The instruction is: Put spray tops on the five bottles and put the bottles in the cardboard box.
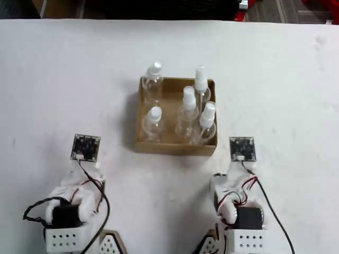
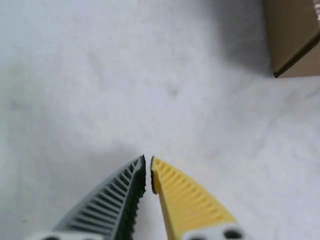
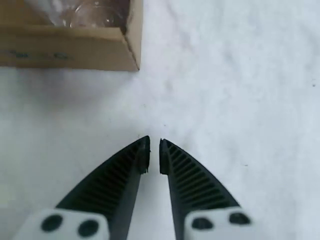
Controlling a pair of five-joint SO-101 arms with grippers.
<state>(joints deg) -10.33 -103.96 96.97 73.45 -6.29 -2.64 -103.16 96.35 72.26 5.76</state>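
bottles [image 1: 188, 114]: five counted, clear, all stood inside the cardboard box [image 1: 175, 147].
placing: two are set on the box's left side (far-left bottle [image 1: 152, 87], near-left bottle [image 1: 153, 126]); three are grouped on its right (middle bottle [image 1: 186, 119], far-right bottle [image 1: 202, 92], near-right bottle [image 1: 207, 127]).
spray tops [image 1: 154, 69]: five counted, white, one seated on each bottle.
long axis: vertical on every bottle, tops pointed upward.
cardboard box: one, open-topped, laid mid-table [image 1: 53, 79], ahead of and between the two arms.
left gripper [image 2: 148, 172]: grey and yellow fingers pressed almost together, only a thin slit left at the tips; held over bare table, a box corner near.
right gripper [image 3: 154, 155]: black fingers likewise drawn together; held over bare table near a box corner.
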